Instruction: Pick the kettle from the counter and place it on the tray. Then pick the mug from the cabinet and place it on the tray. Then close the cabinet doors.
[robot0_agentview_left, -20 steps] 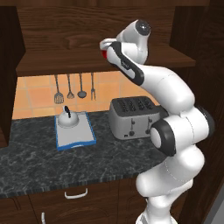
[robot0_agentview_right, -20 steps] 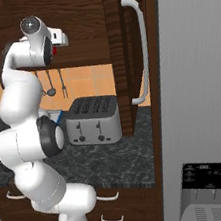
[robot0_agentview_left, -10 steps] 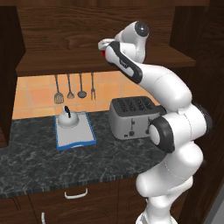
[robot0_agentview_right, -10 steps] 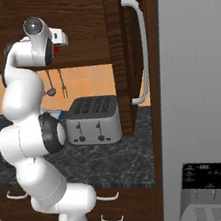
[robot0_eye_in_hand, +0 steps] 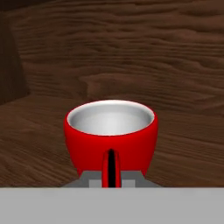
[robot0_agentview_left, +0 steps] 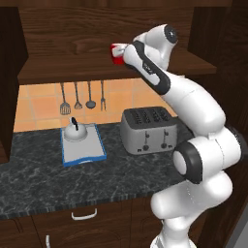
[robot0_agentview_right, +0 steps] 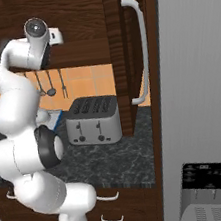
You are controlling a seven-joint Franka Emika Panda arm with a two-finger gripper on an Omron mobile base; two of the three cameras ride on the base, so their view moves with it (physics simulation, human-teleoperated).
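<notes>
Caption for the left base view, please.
Kettle sits on tray; gripper shut on red mug at cabinet shelf.

The white Franka arm with dark joints rose from its base, bent at a dark elbow joint, and reached up and away toward the upper left in the left base view. Its wrist was turned roughly level. The two-finger gripper was closed on the handle of the small bright red cylindrical mug.
</notes>
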